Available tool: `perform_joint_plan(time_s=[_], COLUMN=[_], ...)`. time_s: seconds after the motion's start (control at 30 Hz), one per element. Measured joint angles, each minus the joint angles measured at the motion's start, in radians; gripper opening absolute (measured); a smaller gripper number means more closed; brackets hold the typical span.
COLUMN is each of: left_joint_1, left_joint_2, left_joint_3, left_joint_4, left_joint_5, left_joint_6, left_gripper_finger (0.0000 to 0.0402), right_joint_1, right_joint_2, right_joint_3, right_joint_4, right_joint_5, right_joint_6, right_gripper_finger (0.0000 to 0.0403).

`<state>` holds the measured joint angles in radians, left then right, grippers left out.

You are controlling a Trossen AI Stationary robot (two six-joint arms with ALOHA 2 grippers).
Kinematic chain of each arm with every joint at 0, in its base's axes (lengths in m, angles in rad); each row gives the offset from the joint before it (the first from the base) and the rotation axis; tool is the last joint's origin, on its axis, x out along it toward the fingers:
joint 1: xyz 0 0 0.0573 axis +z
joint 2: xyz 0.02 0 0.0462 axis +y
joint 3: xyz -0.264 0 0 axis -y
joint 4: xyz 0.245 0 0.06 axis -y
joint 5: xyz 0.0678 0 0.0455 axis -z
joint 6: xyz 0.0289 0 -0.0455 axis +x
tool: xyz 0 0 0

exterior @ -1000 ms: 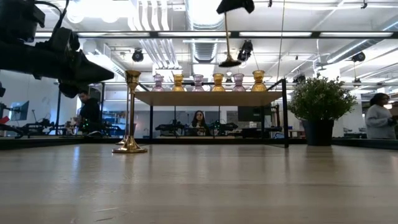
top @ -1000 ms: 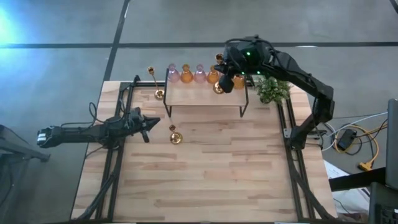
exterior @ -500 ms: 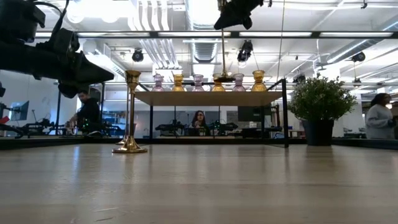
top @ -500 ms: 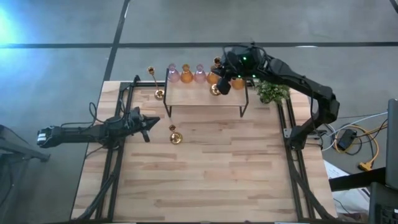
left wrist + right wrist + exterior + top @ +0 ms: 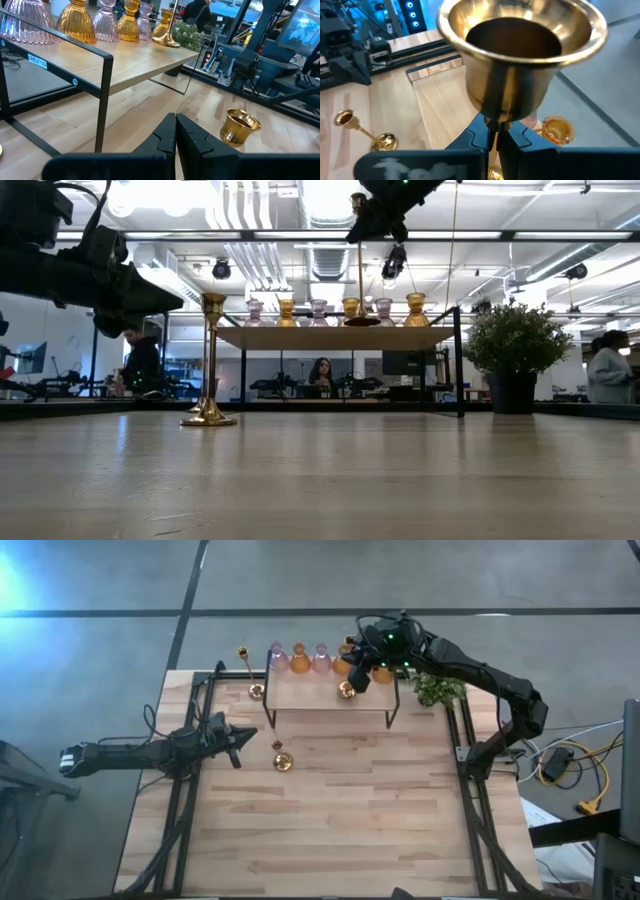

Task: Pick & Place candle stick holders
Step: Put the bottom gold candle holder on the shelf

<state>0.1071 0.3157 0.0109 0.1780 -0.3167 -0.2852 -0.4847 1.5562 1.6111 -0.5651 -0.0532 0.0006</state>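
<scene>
- Glass holders: six on the shelf (image 5: 330, 695), in a row along its far edge. In the low view they read pink (image 5: 254, 311), amber (image 5: 287, 311), pink (image 5: 318, 311), amber (image 5: 350, 307), pink (image 5: 384, 311), amber (image 5: 416, 309). All upright, necks up.
- Gold candlesticks: three.
  - One clamped in the right gripper (image 5: 491, 129) by its thin stem just under the cup (image 5: 522, 47); long axis upright, cup uppermost, round base (image 5: 361, 321) at the shelf top in front of the glass row; contact with the shelf cannot be told.
  - One (image 5: 211, 360) upright on the table (image 5: 340, 820) beside the shelf's left end.
  - One (image 5: 281, 757) on the table in front of the shelf, cup up, near the left gripper.
- Left gripper (image 5: 175, 131): fingers pressed together, holding nothing, hovering over the table's left side.
- Potted plant (image 5: 515, 355): one, at the shelf's right end.
</scene>
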Motion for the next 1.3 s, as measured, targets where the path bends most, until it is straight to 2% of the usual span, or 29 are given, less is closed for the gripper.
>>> perform_joint_plan(time_s=[0.53,1.3], left_joint_1=[0.0,0.0], left_joint_2=[0.0,0.0], left_joint_3=[0.0,0.0], left_joint_4=[0.001,0.001], left_joint_5=[-0.024,-0.026], left_joint_6=[0.001,-0.001], left_gripper_finger=[0.0014,0.0014], right_joint_1=[-0.021,-0.03], right_joint_2=[-0.029,-0.059], right_joint_3=[-0.015,-0.142], right_joint_4=[0.018,0.091], right_joint_5=[0.03,0.056], right_joint_6=[0.054,0.078], right_gripper_finger=[0.0011,0.0011])
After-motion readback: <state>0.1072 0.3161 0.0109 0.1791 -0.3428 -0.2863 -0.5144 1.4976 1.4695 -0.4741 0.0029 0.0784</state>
